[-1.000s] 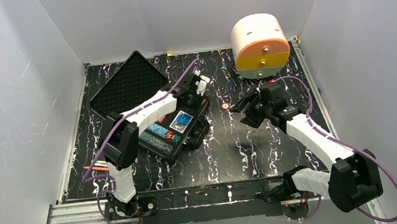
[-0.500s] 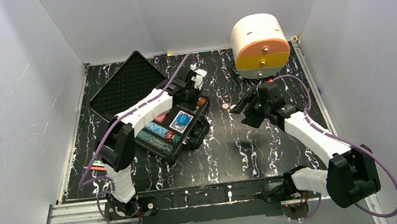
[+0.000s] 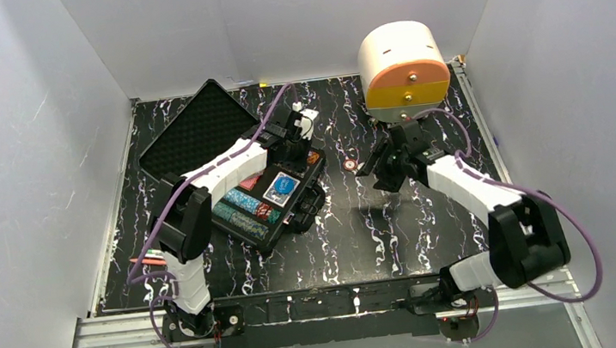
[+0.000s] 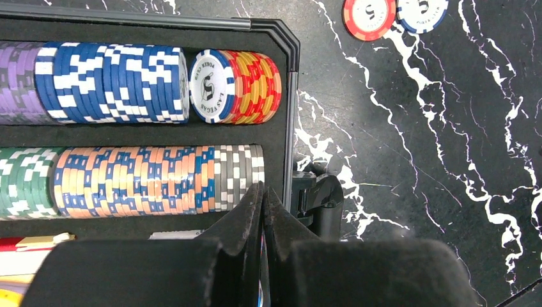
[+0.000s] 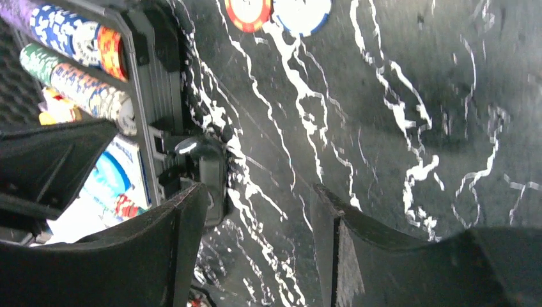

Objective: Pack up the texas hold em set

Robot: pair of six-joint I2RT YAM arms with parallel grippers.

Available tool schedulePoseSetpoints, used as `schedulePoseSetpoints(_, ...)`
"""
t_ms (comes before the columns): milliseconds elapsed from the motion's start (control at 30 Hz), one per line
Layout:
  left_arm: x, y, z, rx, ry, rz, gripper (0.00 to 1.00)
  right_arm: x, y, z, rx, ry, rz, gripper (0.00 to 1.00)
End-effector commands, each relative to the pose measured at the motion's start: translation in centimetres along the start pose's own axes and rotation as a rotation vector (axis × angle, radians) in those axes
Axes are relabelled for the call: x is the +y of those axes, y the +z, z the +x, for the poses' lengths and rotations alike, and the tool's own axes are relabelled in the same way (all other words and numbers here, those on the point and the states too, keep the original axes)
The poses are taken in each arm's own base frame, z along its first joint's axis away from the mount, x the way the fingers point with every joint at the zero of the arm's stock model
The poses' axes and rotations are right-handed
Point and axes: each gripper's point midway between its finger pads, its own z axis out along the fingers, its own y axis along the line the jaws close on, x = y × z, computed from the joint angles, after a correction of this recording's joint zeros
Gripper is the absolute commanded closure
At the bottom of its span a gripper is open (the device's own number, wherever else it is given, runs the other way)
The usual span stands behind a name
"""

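The black case [image 3: 311,193] lies open left of centre, its foam lid [image 3: 195,134] tilted back. Rows of chips [image 4: 160,180] fill it, and a blue card deck [image 3: 282,186] lies in it. My left gripper [image 4: 263,188] hovers over the case's far right corner [image 3: 305,133], shut and empty. Two loose chips lie on the table beyond the case, one red [image 4: 369,16] and one blue-white [image 4: 420,11]; they also show in the right wrist view [image 5: 249,9]. My right gripper [image 5: 259,192] is open and empty, above the table right of the case [image 3: 367,168].
A white-and-orange drawer box [image 3: 404,73] stands at the back right, just behind my right arm. Red and green pens [image 3: 148,260] lie at the left near the left arm's base. The case's latch [image 4: 319,201] sticks out on its right side. White walls enclose the table.
My left gripper has shifted a little toward the case's far corner. My right arm has swung back toward the drawer box, with its gripper staying right of the case.
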Motion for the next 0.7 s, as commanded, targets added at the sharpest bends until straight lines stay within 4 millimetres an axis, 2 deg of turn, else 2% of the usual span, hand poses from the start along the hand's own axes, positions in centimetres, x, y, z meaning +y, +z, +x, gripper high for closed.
schedulePoseSetpoints(0, 0.7, 0.9, 0.6, 0.04, 0.003, -0.027, 1.0, 1.6, 1.0, -3.0, -0.047, -0.124, 0.026, 0.33)
schedulePoseSetpoints(100, 0.4, -0.3, -0.5, 0.003, 0.012, -0.017, 0.99, 1.0, 2.2, -4.1, -0.056, -0.187, 0.093, 0.33)
schedulePoseSetpoints(233, -0.1, -1.8, -1.9, -0.042, 0.028, 0.006, 0.9, 0.2, 4.0, -5.4, -0.062, -0.253, 0.197, 0.32)
schedulePoseSetpoints(333, -0.2, -3.7, -3.4, -0.096, 0.009, 0.01, 0.84, 0.4, 5.0, -6.3, -0.079, -0.314, 0.246, 0.3)
schedulePoseSetpoints(367, -0.2, -4.5, -4.0, -0.121, 0.001, 0.017, 0.81, 0.4, 5.2, -6.6, -0.086, -0.331, 0.263, 0.3)
schedulePoseSetpoints(433, -0.2, -6.2, -5.0, -0.171, -0.021, 0.02, 0.67, 0.5, 5.6, -7.1, -0.098, -0.358, 0.292, 0.29)
schedulePoseSetpoints(533, -0.3, -8.9, -5.9, -0.245, -0.053, 0.025, 0.54, -0.3, 7.2, -7.2, -0.073, -0.403, 0.355, 0.28)
schedulePoseSetpoints(667, -0.6, -11.6, -5.7, -0.307, -0.097, 0.037, 0.48, -1.3, 8.1, -7.0, -0.033, -0.45, 0.436, 0.28)
